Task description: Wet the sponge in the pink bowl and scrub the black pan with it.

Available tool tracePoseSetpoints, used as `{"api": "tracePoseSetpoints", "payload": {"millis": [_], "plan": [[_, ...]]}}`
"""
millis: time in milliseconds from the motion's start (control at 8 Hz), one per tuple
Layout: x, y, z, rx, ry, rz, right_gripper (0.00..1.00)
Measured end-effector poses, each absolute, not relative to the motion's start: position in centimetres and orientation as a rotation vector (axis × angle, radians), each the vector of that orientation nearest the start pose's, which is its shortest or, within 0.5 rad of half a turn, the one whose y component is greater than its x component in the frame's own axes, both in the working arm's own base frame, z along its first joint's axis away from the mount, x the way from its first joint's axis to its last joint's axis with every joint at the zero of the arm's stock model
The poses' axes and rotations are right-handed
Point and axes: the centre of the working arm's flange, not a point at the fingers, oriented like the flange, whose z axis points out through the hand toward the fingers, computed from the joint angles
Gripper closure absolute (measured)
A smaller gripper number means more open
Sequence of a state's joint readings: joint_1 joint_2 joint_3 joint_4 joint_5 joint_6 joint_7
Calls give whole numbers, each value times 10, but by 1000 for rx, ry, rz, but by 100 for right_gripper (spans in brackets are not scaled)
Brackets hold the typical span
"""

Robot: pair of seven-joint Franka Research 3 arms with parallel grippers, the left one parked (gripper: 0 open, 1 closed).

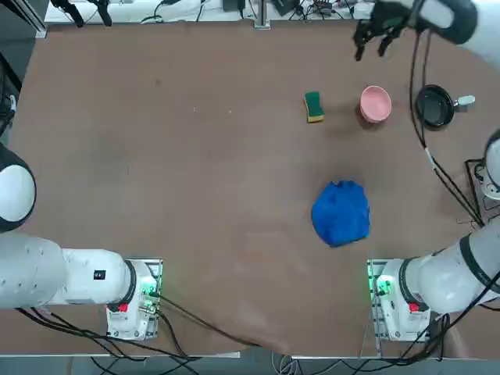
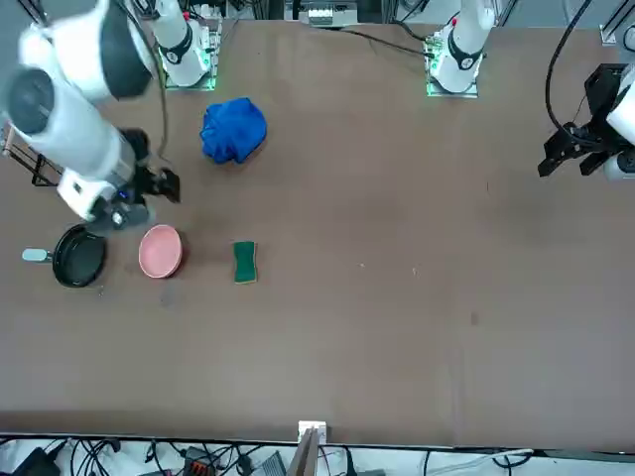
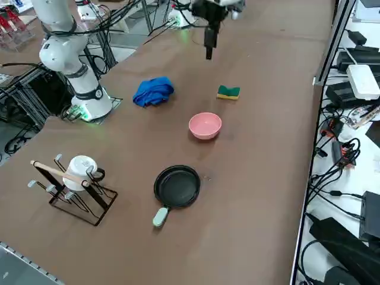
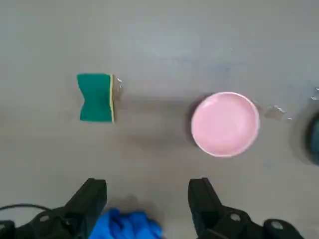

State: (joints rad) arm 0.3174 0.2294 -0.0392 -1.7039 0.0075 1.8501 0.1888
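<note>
Brown counter (image 1: 234, 195): sponge (image 1: 314, 107), pink bowl (image 1: 375, 105), black pan (image 1: 435, 107) toward its far right corner. Right gripper (image 4: 147, 206) hovers above, jaws open, empty. Rack (image 3: 83, 193) shows whole only from the right side.

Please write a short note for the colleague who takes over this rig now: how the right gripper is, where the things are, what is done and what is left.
Right gripper: open, holding nothing, raised above the table.
Sponge: on the table, green side up, apart from the bowl.
Pink bowl: upright, between sponge and pan.
Black pan: on the table, beside the bowl.
Blue cloth: on the table, not needed.
Done: no step visible; I cannot tell if the sponge is wet.
Left: grasp sponge, wet it in the bowl, scrub the pan.
</note>
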Motion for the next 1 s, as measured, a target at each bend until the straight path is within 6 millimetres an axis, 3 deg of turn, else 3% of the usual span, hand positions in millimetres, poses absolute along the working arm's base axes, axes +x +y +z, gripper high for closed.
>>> {"api": "tracePoseSetpoints", "payload": {"millis": [375, 625, 1000], "plan": [[603, 246, 360, -3165, -61, 68, 0], [610, 266, 309, -3157, -92, 21, 0], [612, 278, 263, -3148, -118, -9, 0]]}}
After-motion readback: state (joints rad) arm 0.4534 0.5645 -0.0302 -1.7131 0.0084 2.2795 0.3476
